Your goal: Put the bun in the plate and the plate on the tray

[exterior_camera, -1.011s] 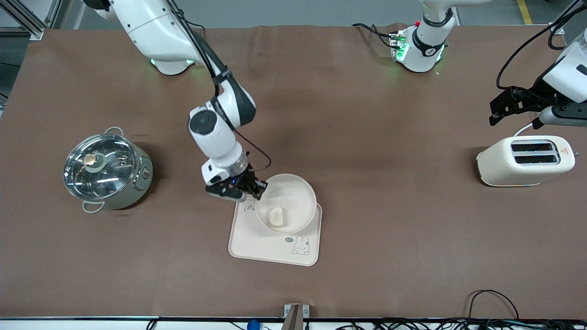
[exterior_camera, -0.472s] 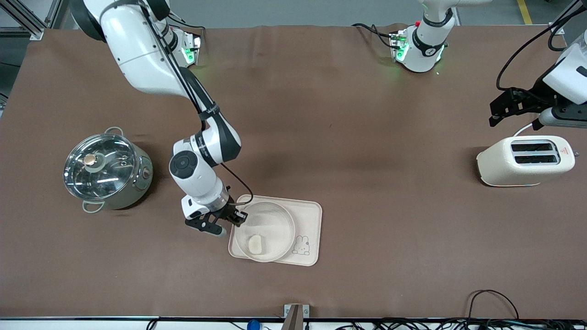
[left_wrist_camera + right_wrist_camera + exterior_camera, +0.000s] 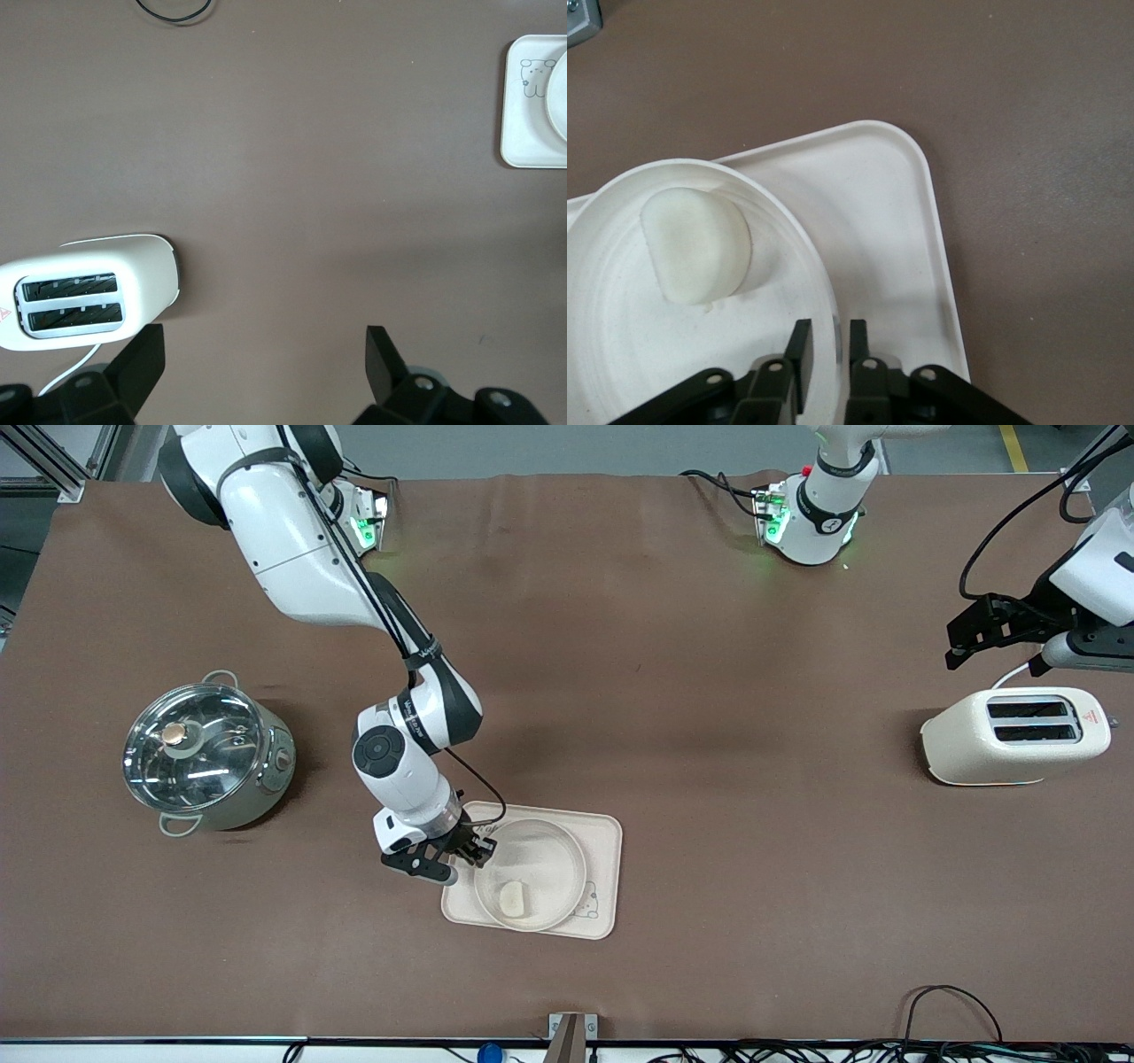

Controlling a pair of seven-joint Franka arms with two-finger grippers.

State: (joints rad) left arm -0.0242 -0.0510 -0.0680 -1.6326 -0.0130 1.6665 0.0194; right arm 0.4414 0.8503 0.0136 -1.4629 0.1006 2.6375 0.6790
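The round cream plate [image 3: 551, 857] rests on the cream rabbit tray [image 3: 604, 840], covering most of it. The small pale bun [image 3: 513, 898] lies inside the plate [image 3: 620, 345], toward the side nearer the front camera. My right gripper [image 3: 474, 856] is low at the plate's rim, on the side toward the right arm's end of the table. In the right wrist view its fingers [image 3: 799, 354] stand a little apart astride the rim, with a gap showing, beside the bun [image 3: 695, 243] and the tray [image 3: 877, 230]. My left gripper [image 3: 952, 646] waits open above the table by the toaster.
A cream toaster [image 3: 1014, 735] stands at the left arm's end of the table; it also shows as the toaster [image 3: 89, 292] in the left wrist view. A glass-lidded steel pot [image 3: 205, 751] sits at the right arm's end. Cables lie along the table's front edge.
The plate with the bun came down onto the tray, then slid slightly toward the left arm's end. My right fingers have parted from the rim. The left arm has not moved.
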